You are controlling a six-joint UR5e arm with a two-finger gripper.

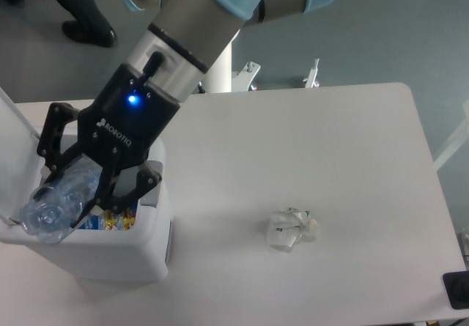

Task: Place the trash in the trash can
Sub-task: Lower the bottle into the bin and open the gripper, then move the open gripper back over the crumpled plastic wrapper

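The gripper (73, 194) is positioned above the open trash can (110, 256) at the left edge of the white table (330, 143). Its black fingers (50, 132) are closed around a clear crushed plastic bottle (58, 201), which is held tilted, with its lower end toward the left front corner of the bin opening. The bottle's cap is not visible from this view. A blue indicator light (133, 99) glows on the black gripper body, which bears white lettering.

The trash can is a light grey box with rounded corners; its hinged lid (15, 121) stands open along the left side. Inside the bin, just beneath the gripper, part of a blue and yellow printed packet (110, 222) shows.

The small crumpled white wrapper wad (291, 228) lies on the tabletop, well apart from the trash can to its right and near the front half of the table. It is not touched by the gripper.

The arm (212, 11) extends from the top of the view, with silver and light blue segments. Behind the table, on the grey floor, a person's dark shoes and trouser legs (77, 15) appear at upper left. A dark object (457, 289) sits at the lower right corner of the view.
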